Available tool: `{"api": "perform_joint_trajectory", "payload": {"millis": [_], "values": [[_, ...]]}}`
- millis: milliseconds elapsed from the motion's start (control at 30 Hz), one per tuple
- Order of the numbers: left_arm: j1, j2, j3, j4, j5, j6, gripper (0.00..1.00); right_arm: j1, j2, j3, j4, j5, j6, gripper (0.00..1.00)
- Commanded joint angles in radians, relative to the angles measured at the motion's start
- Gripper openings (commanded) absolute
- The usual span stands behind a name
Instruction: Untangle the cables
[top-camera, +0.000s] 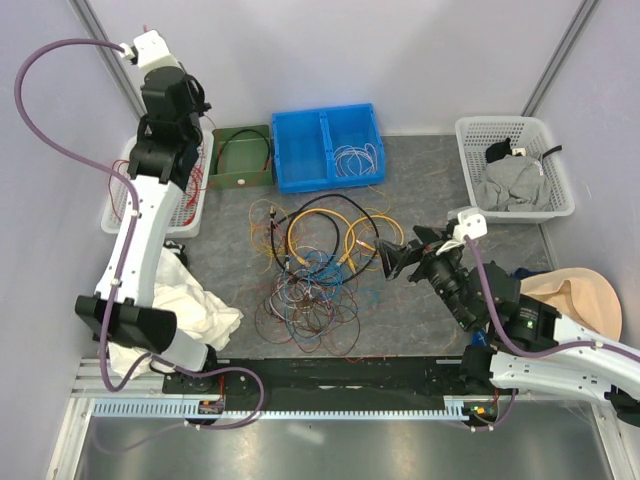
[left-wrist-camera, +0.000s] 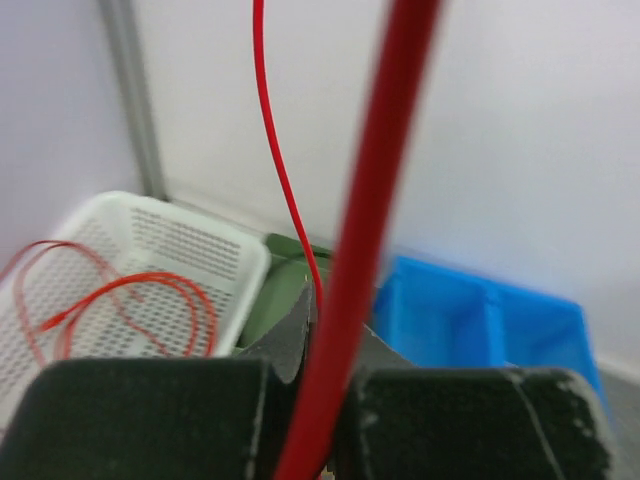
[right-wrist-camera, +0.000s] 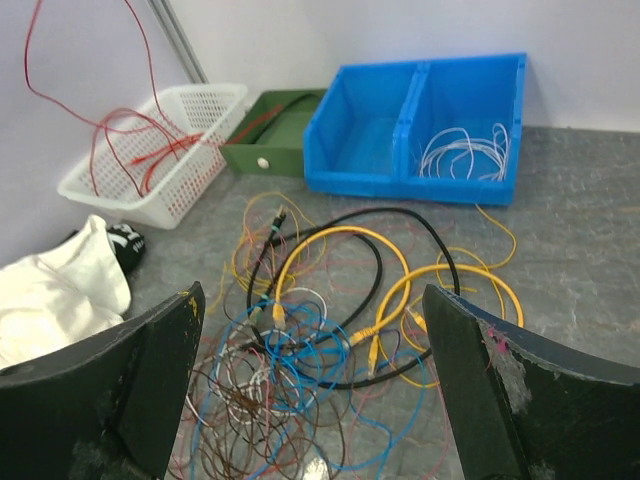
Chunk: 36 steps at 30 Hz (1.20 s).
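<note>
Right fingers (right-wrist-camera: 500, 400) stood wide open, empty, nearest the cables (right-wrist-camera: 330, 300), heaped directly ahead. Left fingers (left-wrist-camera: 150, 420) were closed on a red wire (left-wrist-camera: 365, 220), raised well away.

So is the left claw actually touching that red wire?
Touching. Left wrist view shows the left gripper shut on the red wire, pinched between its jaws.

Overhead camera looks steeply down from above the near edge, whole table (top-camera: 420, 200) in frame. Left wrist camera rides high, facing the back wall (left-wrist-camera: 500, 150), tight on its own fingers (left-wrist-camera: 140, 410). Right wrist camera sits high, well above the cable heap (right-wrist-camera: 320, 340), looking toward the back. All three catch the blue bin (right-wrist-camera: 450, 185) and white basket (right-wrist-camera: 180, 185).
</note>
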Motion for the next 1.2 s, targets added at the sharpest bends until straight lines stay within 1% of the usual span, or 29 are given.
{"api": "perform_joint_trajectory", "payload": {"millis": [0, 33, 67, 133, 233, 267, 367, 467, 567, 633, 667, 833, 867, 1067, 1167], "values": [[0.114, 0.072, 0.070, -0.043, -0.246, -0.063, 0.02, -0.001, -0.003, -0.052, 0.058, 0.004, 0.035, 0.98], [0.124, 0.074, 0.064, -0.045, -0.281, -0.137, 0.02, -0.001, -0.004, -0.058, 0.059, 0.003, 0.036, 0.98], [0.131, 0.075, 0.047, -0.045, -0.331, -0.162, 0.02, -0.001, 0.000, -0.067, 0.067, 0.007, 0.036, 0.98], [0.131, 0.061, 0.024, -0.037, -0.358, -0.213, 0.02, -0.001, 0.005, -0.070, 0.073, 0.018, 0.033, 0.98], [0.131, 0.049, -0.016, -0.016, -0.482, -0.236, 0.02, -0.002, 0.011, -0.072, 0.084, 0.018, 0.036, 0.98], [0.135, 0.046, -0.031, -0.014, -0.561, -0.242, 0.02, -0.001, 0.011, -0.080, 0.091, 0.013, 0.038, 0.98], [0.155, 0.020, -0.083, -0.014, -0.673, -0.291, 0.02, -0.001, 0.008, -0.103, 0.113, 0.004, 0.049, 0.98], [0.183, 0.015, -0.117, -0.016, -0.758, -0.325, 0.02, -0.001, 0.013, -0.115, 0.117, -0.007, 0.066, 0.98], [0.209, 0.028, -0.139, -0.016, -0.800, -0.363, 0.02, -0.001, 0.014, -0.130, 0.122, -0.025, 0.086, 0.98], [0.256, 0.029, -0.151, -0.017, -0.783, -0.406, 0.02, -0.001, 0.014, -0.139, 0.120, -0.036, 0.105, 0.98], [0.287, 0.032, -0.154, -0.017, -0.749, -0.417, 0.02, -0.001, 0.014, -0.149, 0.122, -0.045, 0.112, 0.98], [0.351, 0.063, -0.134, -0.017, -0.696, -0.475, 0.02, 0.001, 0.031, -0.169, 0.139, -0.077, 0.147, 0.98], [0.367, 0.071, -0.118, -0.017, -0.667, -0.482, 0.02, -0.001, 0.045, -0.170, 0.145, -0.082, 0.151, 0.98], [0.396, 0.126, -0.056, -0.016, -0.645, -0.485, 0.02, -0.001, 0.114, -0.166, 0.160, -0.112, 0.162, 0.98], [0.398, 0.132, -0.119, -0.016, -0.636, -0.503, 0.02, -0.001, 0.125, -0.167, 0.165, -0.100, 0.156, 0.98]]}}
